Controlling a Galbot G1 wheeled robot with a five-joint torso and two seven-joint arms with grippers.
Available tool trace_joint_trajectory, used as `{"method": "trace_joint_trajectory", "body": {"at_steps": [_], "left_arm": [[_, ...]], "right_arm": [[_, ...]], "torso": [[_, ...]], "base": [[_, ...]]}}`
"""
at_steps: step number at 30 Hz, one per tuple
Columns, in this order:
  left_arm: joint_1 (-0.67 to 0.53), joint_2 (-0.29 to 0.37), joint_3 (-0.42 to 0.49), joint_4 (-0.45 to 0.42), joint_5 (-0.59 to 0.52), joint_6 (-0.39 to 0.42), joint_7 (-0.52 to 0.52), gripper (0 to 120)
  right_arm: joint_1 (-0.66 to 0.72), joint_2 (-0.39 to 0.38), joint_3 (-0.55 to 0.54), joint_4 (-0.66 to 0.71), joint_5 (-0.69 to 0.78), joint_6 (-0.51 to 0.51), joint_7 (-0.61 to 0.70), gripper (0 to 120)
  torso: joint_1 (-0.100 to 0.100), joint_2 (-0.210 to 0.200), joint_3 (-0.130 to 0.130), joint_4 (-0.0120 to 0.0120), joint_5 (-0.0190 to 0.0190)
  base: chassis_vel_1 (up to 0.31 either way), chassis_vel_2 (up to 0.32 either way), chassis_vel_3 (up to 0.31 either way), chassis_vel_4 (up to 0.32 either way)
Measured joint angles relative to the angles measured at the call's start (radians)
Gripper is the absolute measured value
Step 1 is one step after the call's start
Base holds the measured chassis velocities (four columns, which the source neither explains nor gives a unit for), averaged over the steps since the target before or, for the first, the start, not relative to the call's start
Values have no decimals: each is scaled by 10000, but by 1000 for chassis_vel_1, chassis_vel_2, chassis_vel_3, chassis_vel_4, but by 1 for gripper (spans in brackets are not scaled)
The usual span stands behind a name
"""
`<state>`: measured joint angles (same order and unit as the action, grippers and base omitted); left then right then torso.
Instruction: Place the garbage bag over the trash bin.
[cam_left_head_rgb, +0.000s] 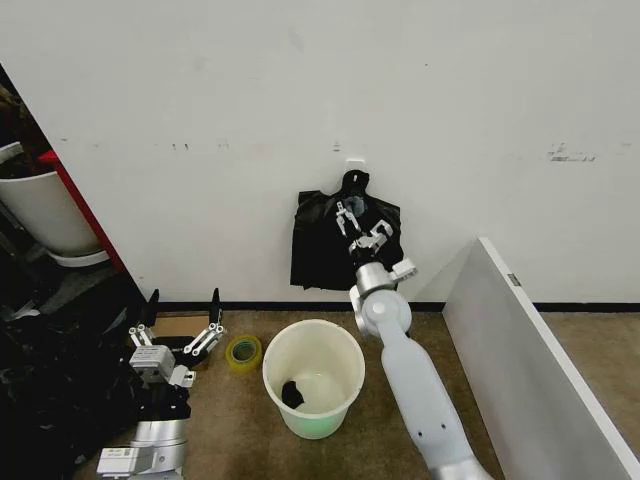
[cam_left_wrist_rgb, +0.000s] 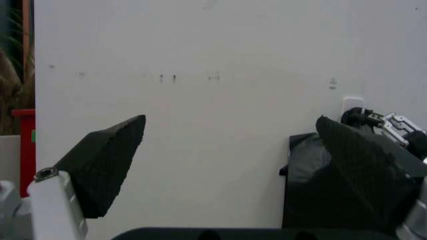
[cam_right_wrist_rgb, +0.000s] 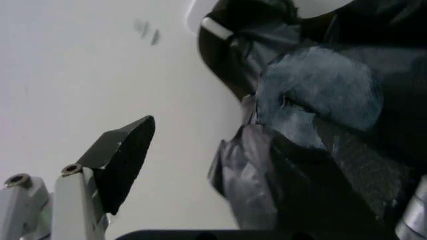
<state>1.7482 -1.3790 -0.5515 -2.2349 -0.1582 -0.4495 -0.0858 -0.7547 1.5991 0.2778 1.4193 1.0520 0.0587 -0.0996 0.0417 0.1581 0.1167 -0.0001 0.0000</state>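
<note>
White wall (cam_left_head_rgb: 200, 100) — brown floor (cam_left_head_rgb: 500, 420)

Garbage bag (cam_left_head_rgb: 325, 245): thin glossy black plastic, crinkled. Trash bin (cam_left_head_rgb: 338, 352): smooth cream plastic. Floor (cam_left_head_rgb: 245, 420): matt brown carpet.

Garbage bag (cam_left_head_rgb: 325, 245): glossy black, grey sheen on the creases. Trash bin (cam_left_head_rgb: 313, 380): cream-white, greenish toward the base; small black scrap (cam_left_head_rgb: 292, 393) inside. Tape roll (cam_left_head_rgb: 243, 352): yellow-green. Right gripper (cam_left_head_rgb: 362, 228): silver and white, black fingertips. Left gripper (cam_left_head_rgb: 180, 325): the same. Wall (cam_left_head_rgb: 300, 100): off-white, black skirting. Floor (cam_left_head_rgb: 240, 420): brown. Big pot (cam_left_head_rgb: 45, 210): white, with red beside it.
</note>
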Motion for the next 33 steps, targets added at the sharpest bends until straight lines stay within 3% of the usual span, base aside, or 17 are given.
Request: {"method": "trace_joint_trajectory", "body": {"at_steps": [18, 22, 33], "left_arm": [[-348, 246, -1, 542, -225, 27, -78, 100], [-373, 315, -13, 589, -284, 29, -90, 100], [-479, 388, -5, 813, -430, 22, -139, 100]], "right_arm": [[189, -74, 425, -726, -184, 15, -6, 91], [361, 2, 510, -974, -234, 62, -44, 83], [479, 68, 589, -1110, -439, 127, -148, 39]], "torso": [[-1, 1, 0, -1, 0], [-1, 1, -1, -1, 0], [-1, 1, 0, 0, 0]], "base": [[0, 0, 0, 0], [0, 0, 0, 0], [0, 0, 0, 0]]}}
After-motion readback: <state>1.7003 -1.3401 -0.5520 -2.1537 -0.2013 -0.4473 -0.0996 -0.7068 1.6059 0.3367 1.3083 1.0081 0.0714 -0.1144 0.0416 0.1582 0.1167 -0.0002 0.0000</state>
